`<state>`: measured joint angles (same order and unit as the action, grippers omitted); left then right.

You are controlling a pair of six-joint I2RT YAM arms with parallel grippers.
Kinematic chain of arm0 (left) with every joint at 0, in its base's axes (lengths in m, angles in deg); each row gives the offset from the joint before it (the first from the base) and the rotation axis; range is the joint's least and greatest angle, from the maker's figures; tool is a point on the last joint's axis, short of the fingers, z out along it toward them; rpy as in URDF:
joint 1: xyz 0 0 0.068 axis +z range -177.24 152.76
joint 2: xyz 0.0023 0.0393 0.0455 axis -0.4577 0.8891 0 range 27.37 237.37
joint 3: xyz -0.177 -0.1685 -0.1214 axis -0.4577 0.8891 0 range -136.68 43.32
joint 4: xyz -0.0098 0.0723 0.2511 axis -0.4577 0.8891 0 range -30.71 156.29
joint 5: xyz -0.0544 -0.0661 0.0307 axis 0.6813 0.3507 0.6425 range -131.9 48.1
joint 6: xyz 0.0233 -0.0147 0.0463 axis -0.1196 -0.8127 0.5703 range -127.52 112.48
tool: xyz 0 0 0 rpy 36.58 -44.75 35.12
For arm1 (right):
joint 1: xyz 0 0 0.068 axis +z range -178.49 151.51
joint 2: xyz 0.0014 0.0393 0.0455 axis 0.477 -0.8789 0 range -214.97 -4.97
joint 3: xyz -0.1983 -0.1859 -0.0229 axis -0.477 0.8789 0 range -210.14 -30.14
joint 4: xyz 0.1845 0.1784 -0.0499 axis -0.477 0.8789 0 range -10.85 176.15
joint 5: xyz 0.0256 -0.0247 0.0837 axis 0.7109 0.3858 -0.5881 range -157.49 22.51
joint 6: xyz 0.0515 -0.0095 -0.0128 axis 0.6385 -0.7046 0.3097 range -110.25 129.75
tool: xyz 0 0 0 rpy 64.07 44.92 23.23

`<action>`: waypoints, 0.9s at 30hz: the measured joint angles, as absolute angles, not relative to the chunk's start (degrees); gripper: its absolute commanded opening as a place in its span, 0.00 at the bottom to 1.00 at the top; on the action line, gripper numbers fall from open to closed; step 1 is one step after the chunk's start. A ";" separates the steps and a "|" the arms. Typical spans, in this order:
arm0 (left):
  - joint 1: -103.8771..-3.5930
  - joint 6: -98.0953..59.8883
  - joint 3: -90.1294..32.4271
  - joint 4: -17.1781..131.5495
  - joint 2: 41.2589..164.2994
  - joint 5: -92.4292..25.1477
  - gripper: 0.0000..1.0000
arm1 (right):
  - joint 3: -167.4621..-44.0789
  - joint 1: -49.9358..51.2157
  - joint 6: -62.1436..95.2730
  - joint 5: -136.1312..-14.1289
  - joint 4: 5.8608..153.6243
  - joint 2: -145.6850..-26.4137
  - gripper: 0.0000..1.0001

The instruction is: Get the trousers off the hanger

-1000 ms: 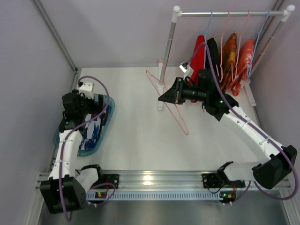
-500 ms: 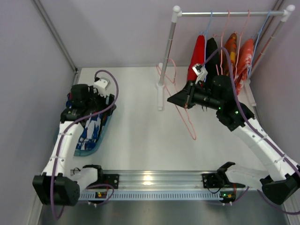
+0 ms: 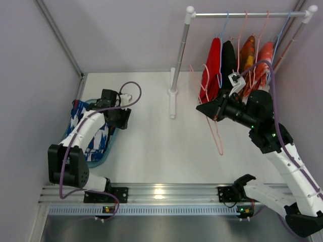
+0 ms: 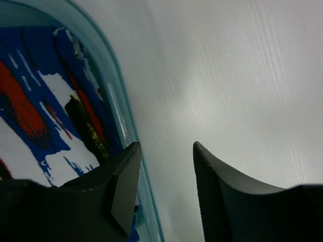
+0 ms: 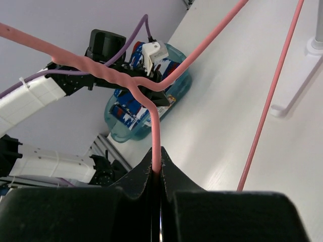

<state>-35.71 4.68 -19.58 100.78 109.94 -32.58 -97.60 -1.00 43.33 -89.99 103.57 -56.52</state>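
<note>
The trousers, blue with white and red print, lie in the teal basket at the left. They also show in the left wrist view and the right wrist view. My left gripper hovers at the basket's right rim, its jaws partly open with nothing between them. The bare pink wire hanger hangs in the air, slanting down toward the table. My right gripper is shut on its wire just below the twisted neck, fingertips pressed together around it.
A white clothes rail on a post stands at the back right. It carries a red garment, a black one and orange patterned ones on wire hangers. Grey walls close in both sides.
My left gripper has come down and shifted right, its jaws narrowing. My right arm has carried the empty hanger rightward toward the rail.
</note>
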 measured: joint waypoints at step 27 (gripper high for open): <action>-34.20 1.73 -25.19 91.87 118.55 -55.16 0.99 | -96.92 -9.31 44.97 -90.69 107.03 -55.23 0.00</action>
<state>-34.20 1.73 -25.19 91.87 118.55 -55.16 -96.92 -9.31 44.97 -90.69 107.03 -55.23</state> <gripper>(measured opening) 0.969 0.006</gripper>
